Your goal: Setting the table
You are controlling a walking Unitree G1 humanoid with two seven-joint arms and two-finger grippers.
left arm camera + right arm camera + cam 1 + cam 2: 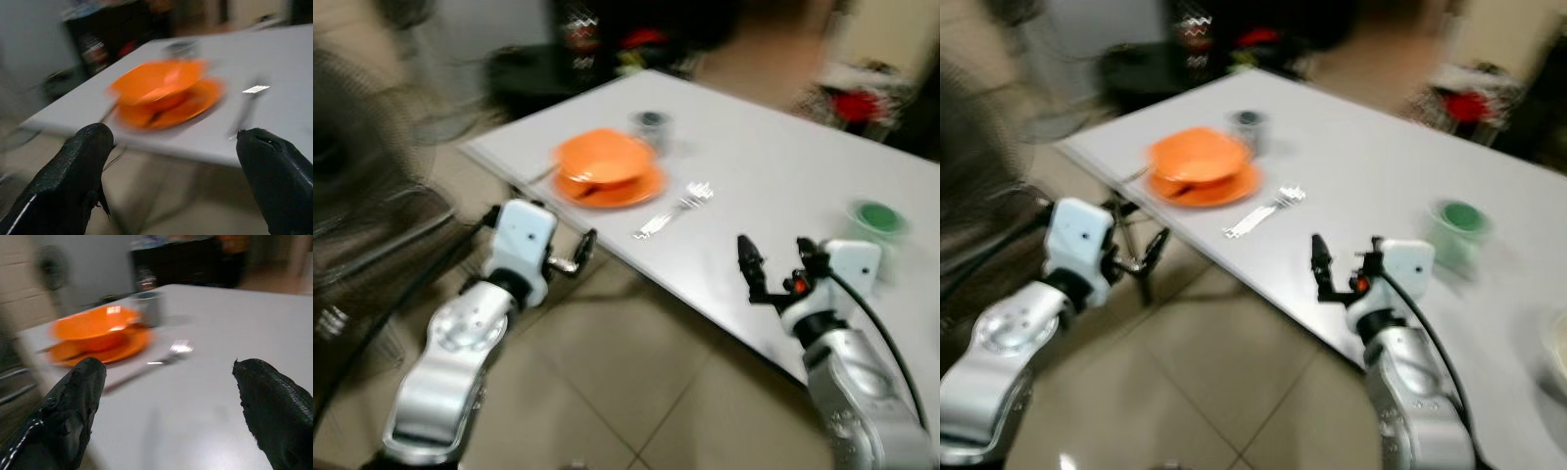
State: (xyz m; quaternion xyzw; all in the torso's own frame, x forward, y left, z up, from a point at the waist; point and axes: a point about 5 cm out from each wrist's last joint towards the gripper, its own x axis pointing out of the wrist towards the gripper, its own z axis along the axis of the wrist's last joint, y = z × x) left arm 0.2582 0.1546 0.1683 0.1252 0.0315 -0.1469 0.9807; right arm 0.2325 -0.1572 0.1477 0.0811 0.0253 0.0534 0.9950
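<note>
I have both arms raised at the near edge of a white table [773, 166], and everything is smeared with motion blur. My left gripper [178, 161] sits off the table's corner over tiled floor [636, 382], its fingers spread wide with nothing between them; ahead of it, just past the edge, an orange bowl [159, 81] rests on an orange plate [195, 103], and a fork [247, 105] lies beside the plate toward my right. My right gripper [168, 396] is over the near edge, fingers also wide apart and empty; bare tabletop stretches ahead of it, with the fork [166, 357] forward and to its left, and the plate and bowl beyond that. A grey cup [146, 308] stands just behind the plate, close to touching it. From the head, I also see a green cup [876, 220] beyond the right gripper's wrist, well apart from the plate, which neither wrist camera picks up. The left wrist camera shows a dark cabinet [112, 39] past the table's far side. A dark fan-like frame [352, 196] crowds the floor outside my left arm.
</note>
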